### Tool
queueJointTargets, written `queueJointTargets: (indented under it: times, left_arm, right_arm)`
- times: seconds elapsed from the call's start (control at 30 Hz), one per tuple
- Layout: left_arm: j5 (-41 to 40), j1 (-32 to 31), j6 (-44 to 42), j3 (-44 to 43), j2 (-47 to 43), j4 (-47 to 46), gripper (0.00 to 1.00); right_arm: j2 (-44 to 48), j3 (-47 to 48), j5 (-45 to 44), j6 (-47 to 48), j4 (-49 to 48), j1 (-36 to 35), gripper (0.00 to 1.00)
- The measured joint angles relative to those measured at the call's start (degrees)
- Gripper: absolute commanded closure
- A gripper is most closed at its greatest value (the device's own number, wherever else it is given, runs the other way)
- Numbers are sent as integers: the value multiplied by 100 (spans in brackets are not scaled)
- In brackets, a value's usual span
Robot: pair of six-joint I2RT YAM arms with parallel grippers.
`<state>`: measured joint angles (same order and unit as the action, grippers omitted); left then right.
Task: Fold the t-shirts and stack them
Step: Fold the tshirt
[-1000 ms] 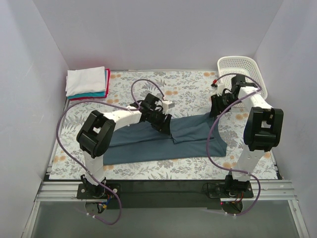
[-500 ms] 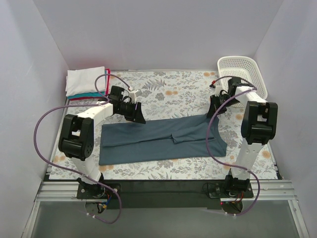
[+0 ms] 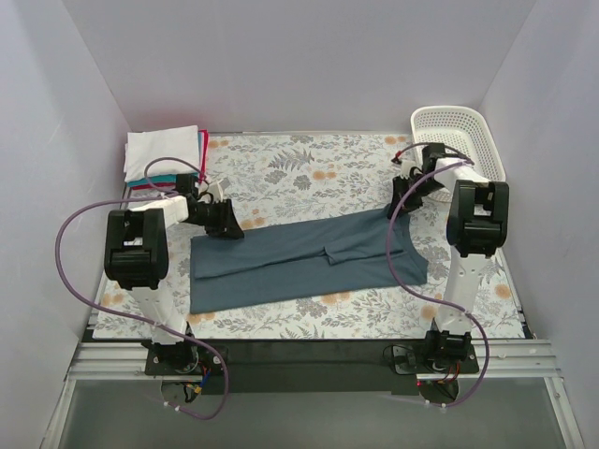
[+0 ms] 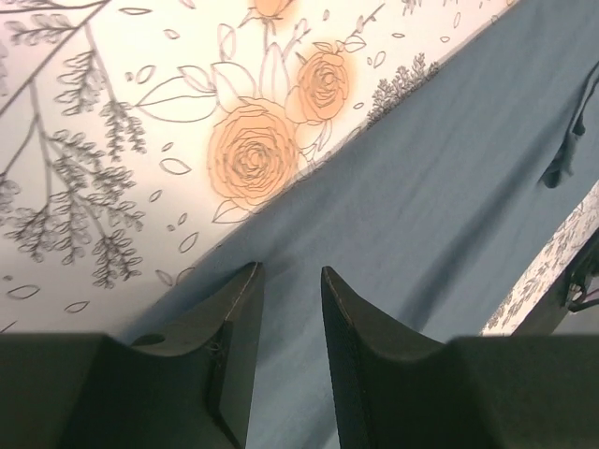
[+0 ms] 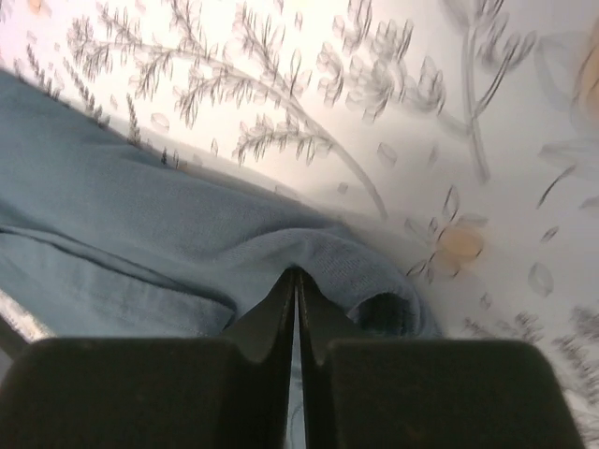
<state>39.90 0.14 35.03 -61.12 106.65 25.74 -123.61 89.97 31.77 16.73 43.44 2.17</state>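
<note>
Floral cloth (image 3: 309, 168), blue shirt (image 3: 299, 257) spread, basket (image 3: 447, 111) back-right, folded t-shirts (image 3: 164, 154) back-left

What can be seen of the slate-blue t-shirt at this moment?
The slate-blue t-shirt is soft knit cloth, folded lengthwise into a long band lying flat on the floral table cover. The right gripper is shut on its bunched far-right corner; the left gripper stands open over its far-left edge.

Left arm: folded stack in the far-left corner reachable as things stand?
Probably yes. The left tool is at the far-left corner of the blue shirt; the stack lies just beyond, nothing between.
</note>
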Motion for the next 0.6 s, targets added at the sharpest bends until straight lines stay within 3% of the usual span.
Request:
queueJointTargets:
  times: [0.17,0.3,0.4,0.5,0.6]
  left_arm:
    - [13,354,131,33,0,-28,70]
    - [15,876,341,170,-118,-24,70]
    - [33,1189,330,450,-459,179,70]
    - [90,1233,223,682,-1056,463,70]
    - [101,1147,-59,575,-1764,654,70]
  right_arm:
    - [-531,1064,-437,-149,35,-350,87]
    - [-1329,2680,-1102,-212,-72,-813,68]
    - [-1622,3456,-1451,-153,-256,-1108,64]
    - [-1375,3528,-1604,-94,-341,-1335,64]
    - [-546,2828,-1641,2,-442,-1412,66]
